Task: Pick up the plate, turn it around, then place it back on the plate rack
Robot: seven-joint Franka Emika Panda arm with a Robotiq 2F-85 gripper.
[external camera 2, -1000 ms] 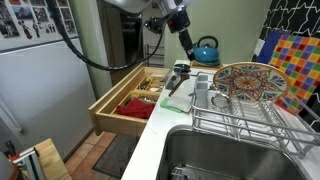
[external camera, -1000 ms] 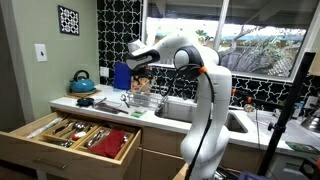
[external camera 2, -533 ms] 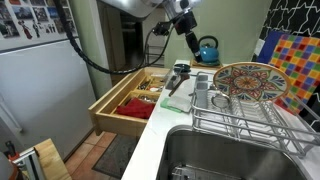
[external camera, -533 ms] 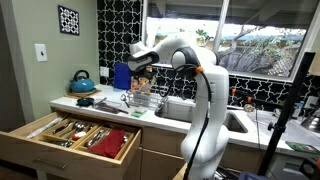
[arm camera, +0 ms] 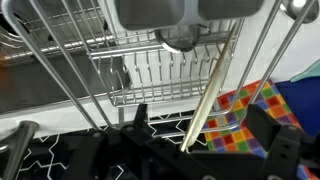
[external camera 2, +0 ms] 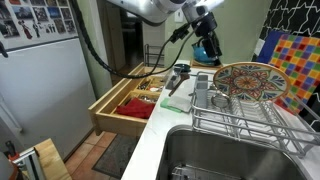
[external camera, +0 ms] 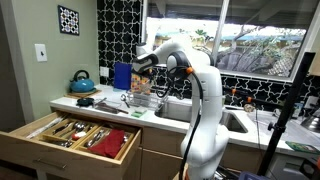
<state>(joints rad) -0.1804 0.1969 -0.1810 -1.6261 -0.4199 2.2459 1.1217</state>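
Observation:
The orange-brown patterned plate (external camera 2: pixel 247 82) stands upright in the silvery wire plate rack (external camera 2: pixel 245 125) beside the sink. In the wrist view I see the plate edge-on as a pale slanting strip (arm camera: pixel 212 90) among the rack's wires (arm camera: pixel 120 50). My gripper (external camera 2: pixel 208 50) hangs just above and behind the plate's rim. It is open, with its dark fingers (arm camera: pixel 136 122) on either side of the plate's edge and the gripper's middle (arm camera: pixel 205 138) close to the rim. In an exterior view the gripper (external camera: pixel 142 74) is over the rack (external camera: pixel 142 101); the plate is hard to make out there.
A multicoloured tiled panel (external camera 2: pixel 292 60) leans behind the rack. A blue kettle (external camera: pixel 82 80) stands on the counter. The wooden cutlery drawer (external camera: pixel 75 135) is pulled open below the counter. The sink (external camera 2: pixel 225 155) lies in front of the rack.
The arm has shifted a little sideways above the rack, and the gripper now hangs at the plate's rim. The plate has not moved.

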